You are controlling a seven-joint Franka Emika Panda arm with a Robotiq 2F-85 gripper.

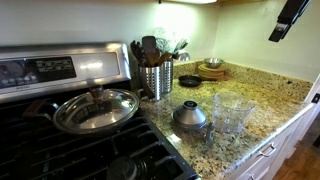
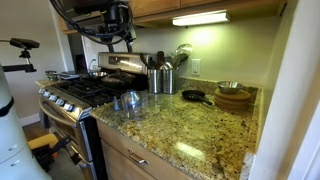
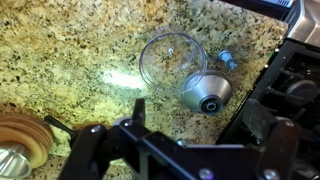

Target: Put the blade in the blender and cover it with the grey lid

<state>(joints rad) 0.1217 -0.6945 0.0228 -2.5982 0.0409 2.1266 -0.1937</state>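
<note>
The blender (image 3: 168, 58), a clear cup, stands upright and empty on the granite counter; it shows in both exterior views (image 1: 232, 110) (image 2: 132, 98). The grey lid (image 3: 207, 92) sits on the counter right beside it, knob up, toward the stove (image 1: 190, 117). A small greyish piece (image 3: 226, 58), seemingly the blade, lies on the counter between the cup and the stove edge. My gripper (image 3: 205, 140) hangs high above the counter, open and empty, with the cup and lid below it. It shows in both exterior views (image 1: 290, 20) (image 2: 115, 25).
A gas stove (image 1: 60, 140) with a shiny steel pan lid (image 1: 95, 108) borders the counter. Two ribbed steel utensil canisters (image 1: 155, 78), a small black pan (image 1: 189, 80) and stacked round wooden boards with a steel bowl on top stand at the back. The counter's front edge (image 1: 270, 140) is near.
</note>
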